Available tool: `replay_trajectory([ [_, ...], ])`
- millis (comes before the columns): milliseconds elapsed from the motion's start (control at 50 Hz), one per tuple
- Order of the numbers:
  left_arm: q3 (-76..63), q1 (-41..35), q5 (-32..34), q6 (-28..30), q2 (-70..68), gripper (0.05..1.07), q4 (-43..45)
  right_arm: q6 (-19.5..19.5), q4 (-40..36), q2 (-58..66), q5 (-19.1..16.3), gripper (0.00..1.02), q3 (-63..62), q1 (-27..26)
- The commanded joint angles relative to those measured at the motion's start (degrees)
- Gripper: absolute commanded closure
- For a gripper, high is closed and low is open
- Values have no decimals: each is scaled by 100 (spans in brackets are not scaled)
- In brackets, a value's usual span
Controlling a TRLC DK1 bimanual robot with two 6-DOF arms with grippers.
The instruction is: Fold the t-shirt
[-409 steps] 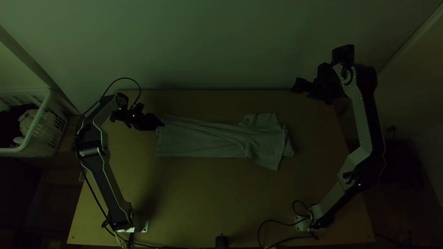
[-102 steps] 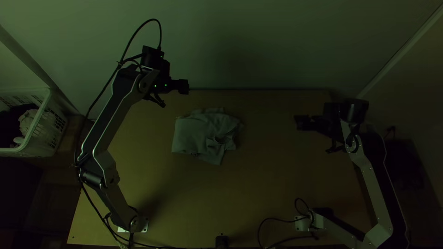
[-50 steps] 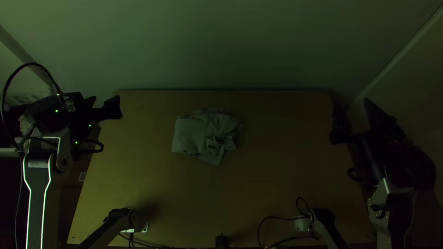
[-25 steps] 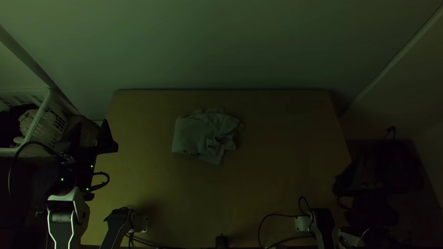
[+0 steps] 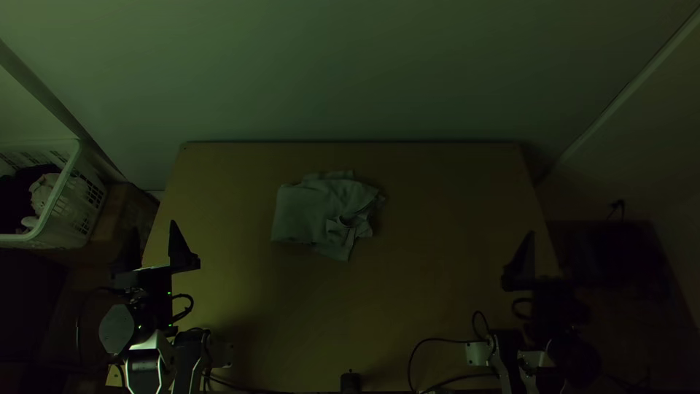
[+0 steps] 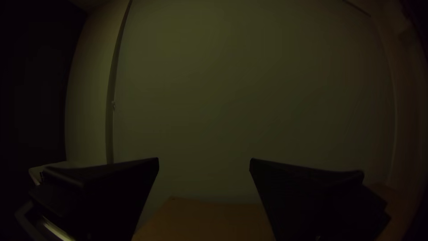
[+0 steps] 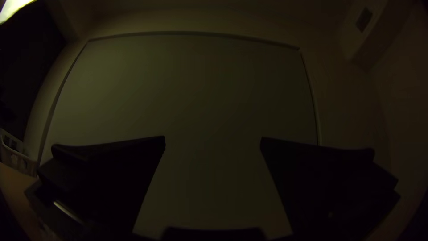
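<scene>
T-shirt (image 5: 310, 210) in a compact, many-layered bundle on the light wooden desk (image 5: 430, 284), a little left of the middle and toward the far side. Left border fairly straight and smooth; right part looser, with the collar (image 5: 355, 219) exposed among creases, one corner jutting toward the near side and a strip of cloth peeping out at the far side. Placement probably central enough for reach by either arm; unevenness probably due to sleeves and neck gathered into the last fold.

Left gripper (image 6: 203, 161) at the desk's left edge, jaws spread wide with nothing between. Right gripper (image 7: 213, 141) at the right edge, jaws likewise well apart and without cloth. Both well apart from the bundle and directed toward the far wall, still moving, presumably on the way to their rest position.

At far left, beside the desk: a white basket (image 5: 60, 188) with clothes inside, probably a store of laundry.

Stage, by judgement: folding essentially complete, though untidy. Next need, if any: a light tuck of the jutting corner. Main hazard: unfolding of the loose right part on lifting by one layer alone.
</scene>
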Motion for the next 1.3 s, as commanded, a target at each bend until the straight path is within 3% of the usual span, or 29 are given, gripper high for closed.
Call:
replay_trajectory([
  [0,-455,24,-27,140,-368,9,196,177,83,-65,85,4,-413,17],
  [360,-1791,33,-27,421,-508,9,759,274,65,-65,111,4,-1546,-44],
  [480,-2081,42,-27,271,-508,9,565,608,-594,-65,181,4,-1546,-88],
  [760,-2239,77,96,245,-482,9,205,722,-2572,-38,243,4,-1511,-343],
  [1280,-2239,121,96,263,-482,9,205,687,-2580,-38,278,4,-1511,-431],
])
